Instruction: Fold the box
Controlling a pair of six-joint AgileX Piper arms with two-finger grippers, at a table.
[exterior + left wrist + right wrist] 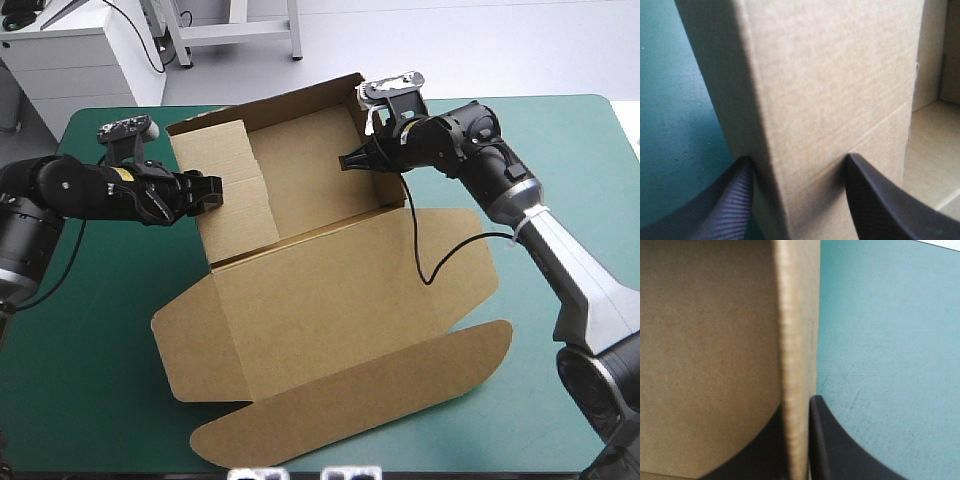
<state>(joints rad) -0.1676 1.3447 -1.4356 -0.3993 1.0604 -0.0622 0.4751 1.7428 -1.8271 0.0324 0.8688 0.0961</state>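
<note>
**Desk:** While the brown box (310, 170) is held half raised over the middle of the teal-green table (90, 400), what do the two arms have hold of?

**Photographer:** One side wall each. The left claw (210, 190) reaches in from the table's left and straddles the left wall (215, 150), one black finger outside it and one inside. The right claw (350, 160) comes in from the right and pinches the top edge of the right wall (358, 100).

**Desk:** How tight are the grips?

**Photographer:** In the right wrist view the two fingers (835, 450) are almost together. Only the thin board is between them, with the table's cover on the outer side. On the left the fingers (880, 205) stand wider apart, because the wall there looks doubled over and thick. Both seem to touch the board, though the close view is too soft to show how hard they press.

**Desk:** And the rest of the box?

**Photographer:** The far wall stands upright toward the table's far edge and meets both side walls. The floor is held up off the table. The broad lid (350, 290) is spread flat toward the near edge. Beyond it lies a long flap (350, 400) with rounded ends, its tip close to that edge. A smaller side flap (185, 350) lies flat at the lid's left, and another lies at its right.
</note>
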